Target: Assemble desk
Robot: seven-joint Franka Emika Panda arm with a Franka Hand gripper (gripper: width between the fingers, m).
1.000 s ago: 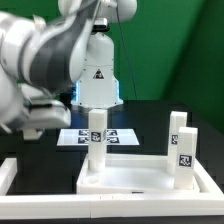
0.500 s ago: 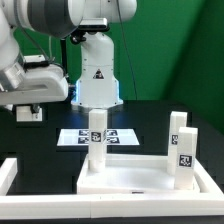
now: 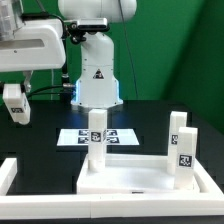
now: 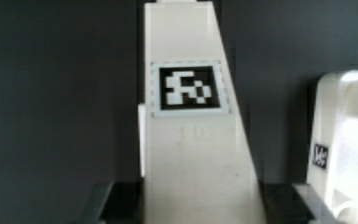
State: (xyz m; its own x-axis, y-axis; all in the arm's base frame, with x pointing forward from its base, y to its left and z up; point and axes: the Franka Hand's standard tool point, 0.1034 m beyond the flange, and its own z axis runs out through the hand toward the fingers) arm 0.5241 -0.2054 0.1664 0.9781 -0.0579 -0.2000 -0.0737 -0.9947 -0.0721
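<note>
The white desk tabletop [image 3: 135, 178] lies rim-up at the front of the table. Three white tagged legs stand on it: one at its far-left corner [image 3: 97, 138] and two at the exterior view's right [image 3: 176, 128] [image 3: 186, 152]. My gripper [image 3: 15, 108] hangs above the table at the exterior view's left, apart from the tabletop. It is shut on a fourth white leg [image 4: 192, 110], which runs out from between the dark fingers [image 4: 119, 203] with its square tag facing the wrist camera.
The marker board [image 3: 75, 138] lies behind the tabletop, near the robot's white base [image 3: 97, 75]. White border rails run along the front [image 3: 60, 216] and the exterior view's left [image 3: 7, 173]. Another white tagged part [image 4: 345, 120] shows beside the held leg.
The arm has swung up and toward the exterior view's left, carrying the gripper and the leg away from the tabletop. The parts on the table have not moved.
</note>
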